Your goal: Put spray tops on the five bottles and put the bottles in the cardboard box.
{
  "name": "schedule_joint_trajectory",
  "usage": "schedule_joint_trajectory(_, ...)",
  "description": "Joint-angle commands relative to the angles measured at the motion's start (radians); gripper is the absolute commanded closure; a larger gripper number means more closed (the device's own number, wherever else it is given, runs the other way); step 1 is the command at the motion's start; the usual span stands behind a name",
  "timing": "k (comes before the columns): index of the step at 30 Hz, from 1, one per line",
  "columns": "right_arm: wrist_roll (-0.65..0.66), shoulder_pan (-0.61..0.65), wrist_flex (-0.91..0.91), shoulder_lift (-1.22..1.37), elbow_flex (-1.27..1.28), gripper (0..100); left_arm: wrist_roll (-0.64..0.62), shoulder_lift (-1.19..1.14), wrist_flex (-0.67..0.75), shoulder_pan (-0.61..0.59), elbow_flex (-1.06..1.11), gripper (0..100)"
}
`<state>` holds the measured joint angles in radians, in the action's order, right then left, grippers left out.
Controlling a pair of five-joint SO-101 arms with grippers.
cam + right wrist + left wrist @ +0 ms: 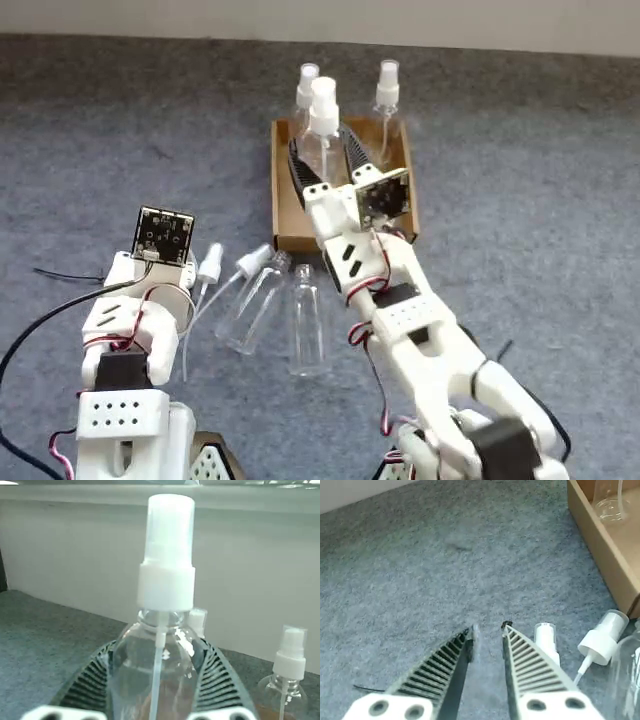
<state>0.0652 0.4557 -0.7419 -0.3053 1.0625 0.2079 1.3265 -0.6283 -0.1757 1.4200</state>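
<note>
Right gripper (322, 152) clamped on held bottle (323, 130) by the body, upright, spray top (166, 565) already on and standing clear above the jaws. Grip is on the body, likely to leave the top untouched and keep the bottle vertical for setting down. It hangs over the front-middle of cardboard box (284, 225).

2 capped bottles stand at the box's far wall: far-left bottle (305, 95), far-right bottle (387, 105). Held bottle is in front of and between them, close to far-left bottle; cannot tell if touching. Open floor in the box looks to be the front half. The fingers flank the bottle, so it needs room on both sides, and the left box wall is near one finger.

Left gripper (487, 630) slightly parted, empty, low over grey carpet (520, 200), just beside nearer loose top (546, 640), with farther loose top (602, 635) past it toward the box corner.

Left lying bottle (250, 305) and right lying bottle (306, 322) are uncapped, on their sides just in front of the box.

Judgement: 3 of 5 capped, 2 boxed, 3rd at placing. Carpet on the left gripper's far side from the box is open for moving
</note>
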Motion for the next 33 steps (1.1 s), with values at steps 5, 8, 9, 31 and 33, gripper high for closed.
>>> schedule_joint_trajectory(5, -0.005, 0.007, -0.311, 0.332, -0.140, 99.5, -0.008, 0.013, 0.028, -0.010, -0.002, 90)
schedule_joint_trajectory(8, -0.008, 0.002, -0.325, 0.443, -0.228, 99.5, -0.008, 0.012, 0.028, -0.010, -0.001, 90)
schedule_joint_trajectory(9, -0.008, 0.004, -0.325, 0.476, -0.259, 99.5, -0.008, 0.012, 0.028, -0.010, -0.001, 90)
schedule_joint_trajectory(31, -0.003, 0.002, -0.321, 0.797, -0.483, 99.3, -0.008, 0.015, 0.029, -0.008, 0.015, 90)
schedule_joint_trajectory(33, -0.003, 0.002, -0.321, 0.802, -0.483, 99.2, -0.008, 0.015, 0.029, -0.008, 0.015, 90)
